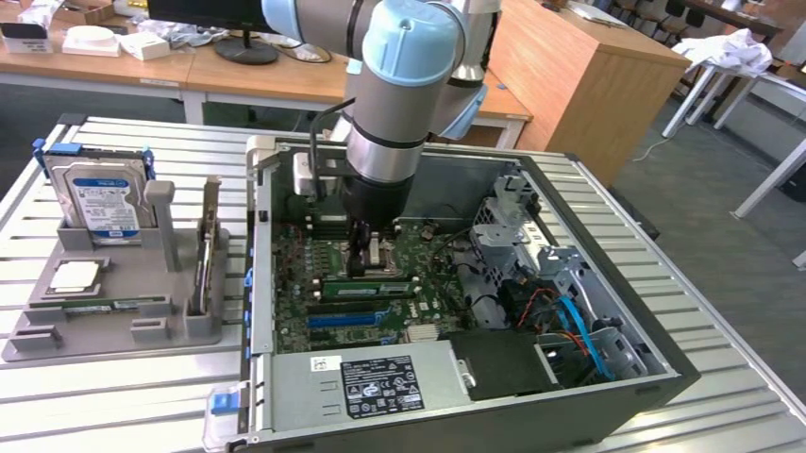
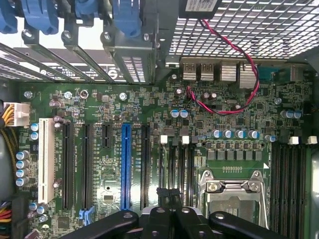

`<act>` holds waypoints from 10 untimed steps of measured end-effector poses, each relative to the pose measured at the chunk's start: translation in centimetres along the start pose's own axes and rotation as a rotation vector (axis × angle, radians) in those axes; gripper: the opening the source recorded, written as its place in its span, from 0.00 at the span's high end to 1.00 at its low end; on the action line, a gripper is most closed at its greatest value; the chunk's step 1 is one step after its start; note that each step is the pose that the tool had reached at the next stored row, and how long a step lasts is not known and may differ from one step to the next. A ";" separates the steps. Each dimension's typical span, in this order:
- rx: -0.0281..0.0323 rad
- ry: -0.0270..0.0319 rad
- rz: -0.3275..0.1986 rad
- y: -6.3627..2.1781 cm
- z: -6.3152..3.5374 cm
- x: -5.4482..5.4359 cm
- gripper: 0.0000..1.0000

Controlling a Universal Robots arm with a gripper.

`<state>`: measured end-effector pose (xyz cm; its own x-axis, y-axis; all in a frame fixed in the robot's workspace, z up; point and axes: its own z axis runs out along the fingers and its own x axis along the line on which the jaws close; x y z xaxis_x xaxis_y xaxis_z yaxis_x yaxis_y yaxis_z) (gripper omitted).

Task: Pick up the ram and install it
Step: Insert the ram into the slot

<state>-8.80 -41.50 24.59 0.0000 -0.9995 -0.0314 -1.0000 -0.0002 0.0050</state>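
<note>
- the gripper (image 1: pixel 366 267) hangs low inside the open computer case (image 1: pixel 605 396), fingers (image 2: pixel 168 195) pressed together with nothing between them, their tips just above the motherboard (image 2: pixel 99 164).
- the fingertips sit over the dark memory slots (image 2: pixel 175 169), next to the metal cpu socket (image 2: pixel 232 191).
- the ram (image 1: pixel 368 287), a green stick, sits in a slot on the board directly under the gripper in the exterior view.
- a blue expansion slot (image 2: pixel 125 167) lies a little further off.
- at the exterior view's left, a grey holder (image 1: pixel 113 316) carries a hard drive (image 1: pixel 104 203) and a square processor chip (image 1: pixel 75 275).
</note>
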 end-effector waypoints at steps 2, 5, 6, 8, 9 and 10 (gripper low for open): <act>0.0000 0.0000 0.000 0.00 0.00 0.0 0.90; 0.0000 -0.0001 0.000 0.00 0.12 0.0 0.90; 0.0000 0.0000 0.000 0.00 0.19 0.0 0.90; 0.0001 -0.0001 0.000 0.00 0.36 0.0 0.90; 0.0000 0.0000 0.000 0.00 0.38 0.0 0.90; 0.0000 0.0000 0.000 0.00 0.38 0.0 0.90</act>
<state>-8.80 -41.51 24.21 0.0001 -0.9995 -0.0315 -1.0000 -0.0002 0.0050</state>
